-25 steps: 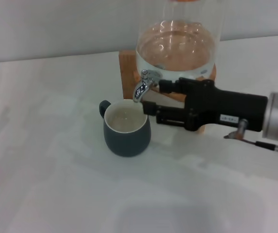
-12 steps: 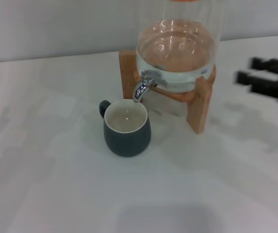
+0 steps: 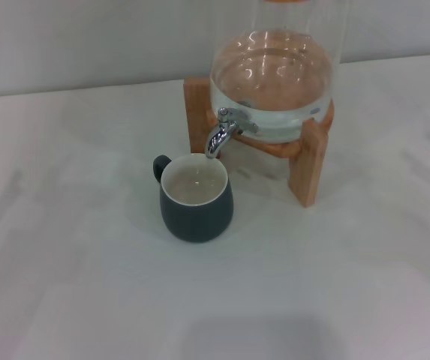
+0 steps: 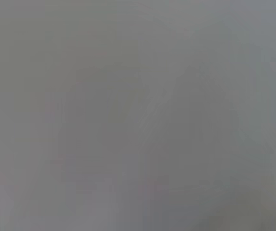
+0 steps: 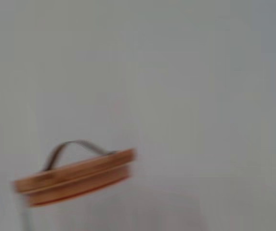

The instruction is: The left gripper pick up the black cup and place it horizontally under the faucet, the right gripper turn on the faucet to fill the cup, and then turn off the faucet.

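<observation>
With both claws out of view, state untellable, cup (image 3: 196,197) stands upright on tabletop (image 3: 87,285) under faucet (image 3: 221,133) to catch water.

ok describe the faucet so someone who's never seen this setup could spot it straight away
Find the clear glass dispenser half full of water, sitting on a wooden stand at the back of the white table. The faucet juts from the front of its base, directly above the black cup. It is the only shiny chrome part, with a short down-curved spout.
</observation>
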Motion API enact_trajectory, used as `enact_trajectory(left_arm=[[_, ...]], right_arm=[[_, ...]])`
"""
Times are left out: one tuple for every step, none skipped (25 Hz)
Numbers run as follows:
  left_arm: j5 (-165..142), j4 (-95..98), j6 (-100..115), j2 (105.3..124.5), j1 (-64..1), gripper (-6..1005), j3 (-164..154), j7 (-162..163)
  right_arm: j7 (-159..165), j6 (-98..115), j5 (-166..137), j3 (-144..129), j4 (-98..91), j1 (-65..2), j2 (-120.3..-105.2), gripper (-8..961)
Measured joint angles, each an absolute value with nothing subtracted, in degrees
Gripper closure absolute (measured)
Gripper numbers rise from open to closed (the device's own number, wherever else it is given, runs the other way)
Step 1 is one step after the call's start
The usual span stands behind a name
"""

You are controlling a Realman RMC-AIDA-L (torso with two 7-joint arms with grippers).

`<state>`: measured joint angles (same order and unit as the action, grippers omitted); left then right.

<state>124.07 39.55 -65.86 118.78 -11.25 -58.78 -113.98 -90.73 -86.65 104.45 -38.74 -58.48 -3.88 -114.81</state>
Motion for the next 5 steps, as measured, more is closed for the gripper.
enact_trajectory(left_arm=[[123.14,39.57,-65.96,118.71,-11.25,120,-58.77,-113.66],[121.71,39.69,-66.10,118.60,-11.26,120,-58.77,-112.88],[121.08,39.77,-66.15,118.54,-11.28,120,-58.76,-112.48],[119.95,39.94,-66.23,118.42,-11.34,120,-58.76,-111.67],[119.22,40.10,-66.27,118.32,-11.41,120,-58.75,-111.02]], right_arm=[[-91.68,-86.66,103.68,-36.93,-57.57,-4.39,-114.73,197],[-92.81,-86.55,102.88,-35.16,-56.91,-4.85,-114.70,197],[-93.69,-86.37,102.26,-33.80,-56.46,-5.11,-114.68,197],[-94.64,-86.04,101.81,-32.75,-56.06,-5.25,-114.71,197],[-95.04,-85.86,101.76,-32.37,-55.73,-5.25,-114.75,197]])
